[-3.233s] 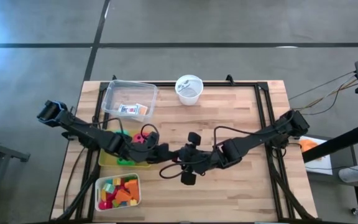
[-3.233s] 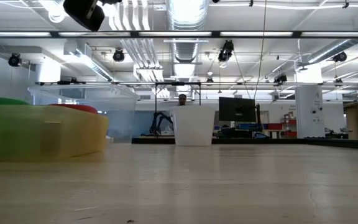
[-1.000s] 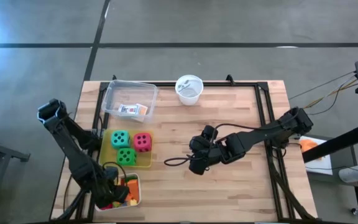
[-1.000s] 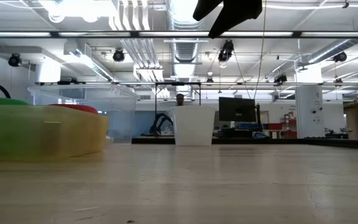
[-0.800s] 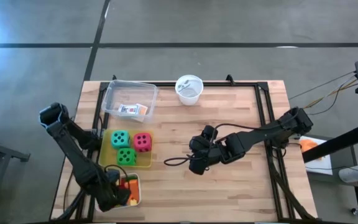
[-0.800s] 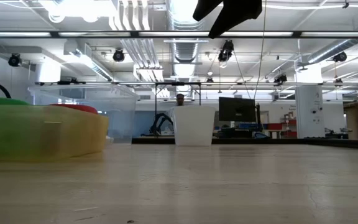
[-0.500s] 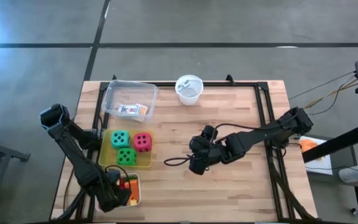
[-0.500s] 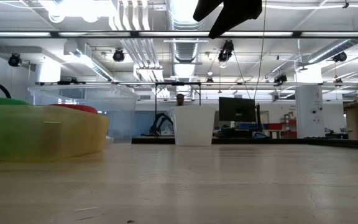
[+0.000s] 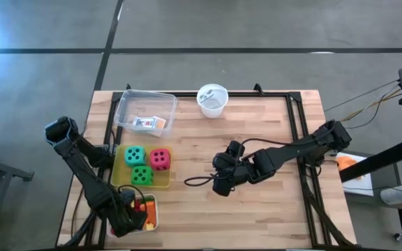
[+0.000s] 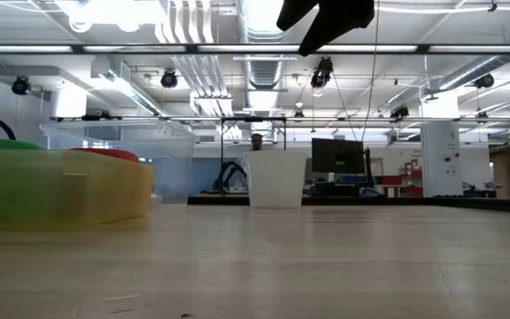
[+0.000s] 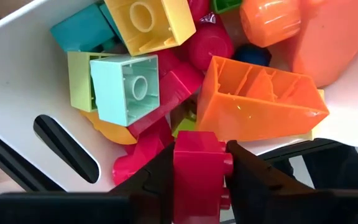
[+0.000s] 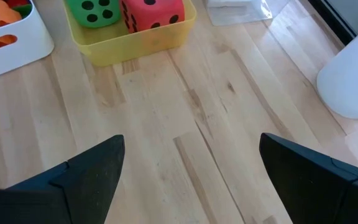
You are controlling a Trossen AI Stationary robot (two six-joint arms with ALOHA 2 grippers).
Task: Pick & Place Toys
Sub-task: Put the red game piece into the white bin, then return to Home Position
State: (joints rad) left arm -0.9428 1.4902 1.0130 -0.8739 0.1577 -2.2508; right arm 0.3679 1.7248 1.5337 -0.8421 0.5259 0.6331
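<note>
Red block (image 11: 199,171) sits clamped in our left gripper (image 9: 128,217), low over the white tray (image 9: 152,200) of mixed blocks at the near left of the wooden surface (image 9: 257,132), likely about to be released into it. Beyond it, three dice (image 9: 145,165) fill the yellow tray (image 9: 167,183). Our right gripper (image 9: 218,174) hangs at centre, fingers spread apart, holding nothing, seemingly waiting.

Grey concrete floor (image 9: 257,28); ceiling strip lights (image 10: 255,49) and ducts.

Bare table (image 9: 257,132) lies open right of the yellow tray (image 9: 122,183).
</note>
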